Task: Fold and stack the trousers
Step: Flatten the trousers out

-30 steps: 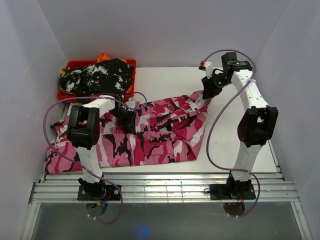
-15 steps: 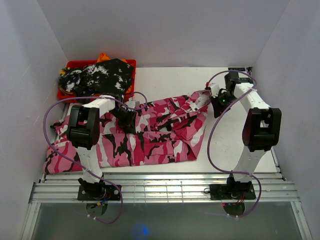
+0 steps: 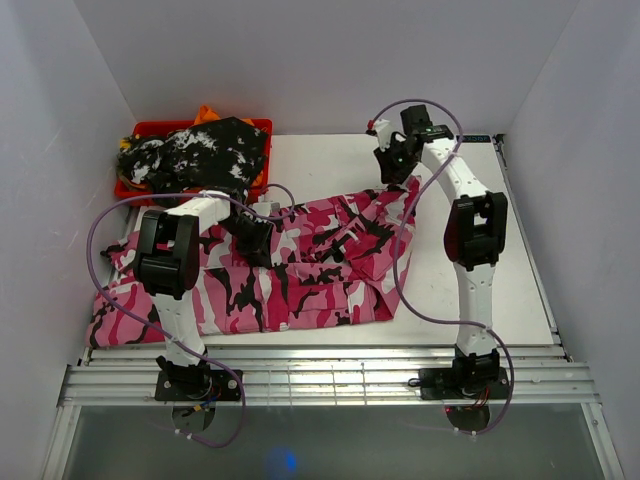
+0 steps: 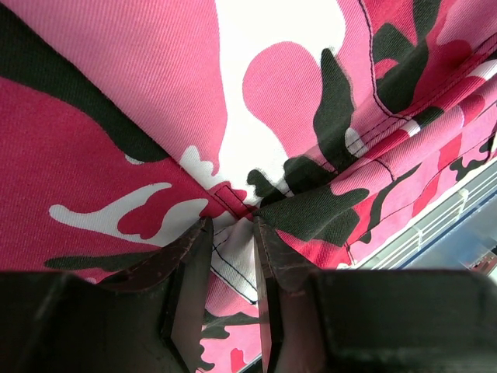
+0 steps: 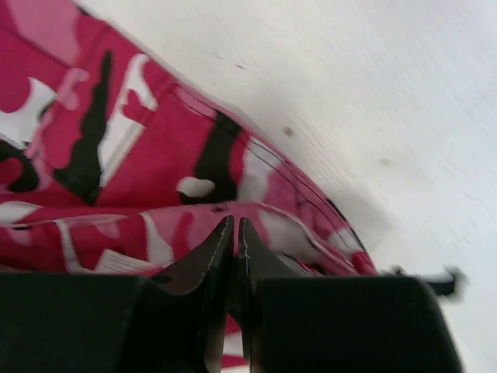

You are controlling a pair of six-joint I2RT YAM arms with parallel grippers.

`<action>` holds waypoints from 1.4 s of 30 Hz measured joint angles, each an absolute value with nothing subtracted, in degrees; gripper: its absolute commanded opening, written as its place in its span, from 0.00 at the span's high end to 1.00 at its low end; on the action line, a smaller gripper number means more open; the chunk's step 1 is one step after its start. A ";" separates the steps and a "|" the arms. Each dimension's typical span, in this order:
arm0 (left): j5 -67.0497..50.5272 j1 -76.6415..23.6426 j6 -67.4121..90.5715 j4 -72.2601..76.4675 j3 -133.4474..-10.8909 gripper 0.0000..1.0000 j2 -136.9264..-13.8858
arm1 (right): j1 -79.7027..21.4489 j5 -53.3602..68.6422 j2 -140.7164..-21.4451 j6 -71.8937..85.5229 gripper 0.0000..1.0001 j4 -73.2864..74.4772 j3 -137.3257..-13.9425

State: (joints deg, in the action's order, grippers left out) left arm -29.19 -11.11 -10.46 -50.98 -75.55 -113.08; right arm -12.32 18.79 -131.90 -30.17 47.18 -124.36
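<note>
- The pink trousers (image 3: pixel 310 270) lie spread across the middle of the surface (image 3: pixel 330 160), rumpled. One leg runs off toward my left edge and the other end is bunched near the right arm.
- I see no clean fold in them yet, so I judge the folding has barely begun.
- My left hand (image 3: pixel 252 238) is down on the cloth near its middle. In the wrist view the left hand (image 4: pixel 231 224) has its jaws partly apart with a ridge of seamed cloth between them, and creases run into that spot. I read it as a pinch on the trousers.
- My right hand (image 3: pixel 393 165) is at the far right end of the trousers. Up close the right hand (image 5: pixel 234 225) has its jaws all but touching, right over the hem. I cannot tell whether a thin edge of cloth is caught there or nothing at all.
- A mottled garment (image 3: pixel 205 150) sits heaped in the red bin (image 3: pixel 165 125) at the far left corner, unfolded as far as I can see.
- Left to do, as I judge it: flatten the pink pair, fold it, then deal with the mottled garment and stack the two. No stack exists yet.
</note>
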 measured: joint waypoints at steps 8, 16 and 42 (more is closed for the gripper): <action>-29.21 -11.11 -10.44 -50.96 -75.55 0.58 -113.06 | -17.89 21.45 -131.61 -28.88 0.47 45.43 -121.36; -29.91 -11.51 -9.98 -51.27 -75.48 0.42 -112.51 | -18.26 18.87 -120.75 -29.74 0.22 43.86 -121.40; -30.61 -11.03 -8.99 -49.93 -73.87 0.36 -111.13 | -35.53 22.06 -124.25 -53.25 0.86 64.34 -112.25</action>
State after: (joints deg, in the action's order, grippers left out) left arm -30.61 -11.03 -8.99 -49.93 -73.87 -111.13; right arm -35.53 22.06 -124.25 -53.25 64.34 -112.25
